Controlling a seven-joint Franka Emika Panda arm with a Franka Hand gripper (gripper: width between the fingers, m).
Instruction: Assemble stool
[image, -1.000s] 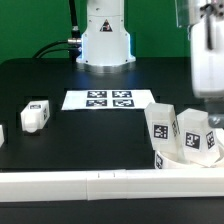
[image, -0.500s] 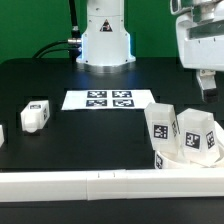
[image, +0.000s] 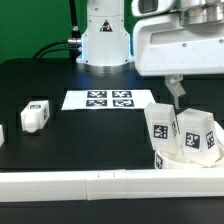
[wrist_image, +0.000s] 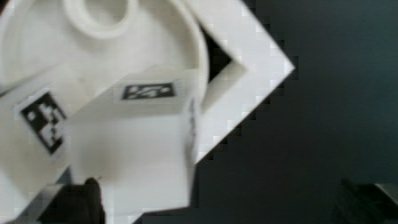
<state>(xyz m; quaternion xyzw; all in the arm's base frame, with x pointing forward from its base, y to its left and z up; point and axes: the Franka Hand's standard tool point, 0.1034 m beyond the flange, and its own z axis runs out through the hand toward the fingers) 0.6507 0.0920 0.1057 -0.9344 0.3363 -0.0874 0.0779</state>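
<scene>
The stool's round white seat (image: 172, 161) lies at the exterior view's right, just behind the rail. Two tagged legs (image: 163, 124) (image: 197, 133) stand upright on it. My gripper (image: 177, 95) hangs open just above and behind the right one of these legs, touching nothing. In the wrist view a tagged white leg (wrist_image: 157, 92) and the seat's socket (wrist_image: 103, 14) fill much of the picture. The open gripper (wrist_image: 231, 205) has only part of that leg and dark table between its fingertips (wrist_image: 80, 200). A loose leg (image: 35, 115) sits at the exterior view's left.
The marker board (image: 105, 100) lies mid-table in front of the robot base (image: 105, 40). A long white rail (image: 100, 182) runs along the front edge. Another white part (image: 1, 134) shows at the exterior view's far left edge.
The gripper has swung from the exterior view's upper right edge to the left, ending over the standing legs. Its jaws stayed open; the parts have not moved.
</scene>
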